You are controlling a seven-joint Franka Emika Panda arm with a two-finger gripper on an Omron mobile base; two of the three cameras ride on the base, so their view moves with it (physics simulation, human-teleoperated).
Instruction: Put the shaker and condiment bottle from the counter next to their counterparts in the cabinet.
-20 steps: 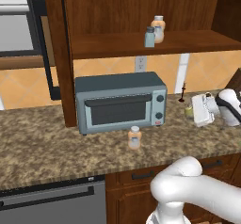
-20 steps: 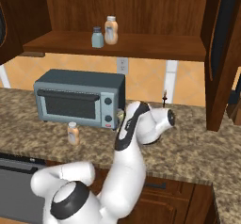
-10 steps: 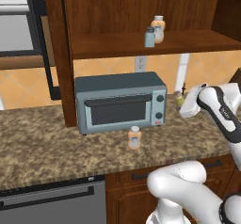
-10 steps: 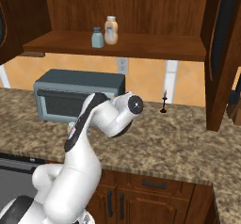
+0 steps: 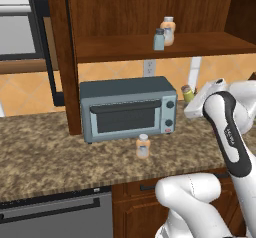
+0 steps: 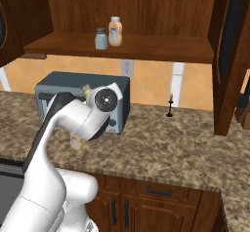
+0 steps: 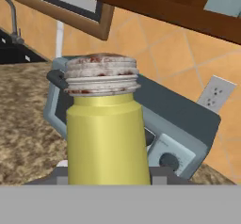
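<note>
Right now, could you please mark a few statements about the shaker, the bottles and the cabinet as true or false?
1. The gripper holds the yellow-green shaker above the counter. True.
2. The cabinet shelf carries a blue-grey shaker beside an orange bottle. True.
3. The condiment bottle on the counter lies on its side. False: it stands upright in front of the toaster oven.
4. The yellow-green shaker already stands on the shelf. False: it is in the gripper, lower than the shelf.
5. The toaster oven door hangs open. False: it is closed.
</note>
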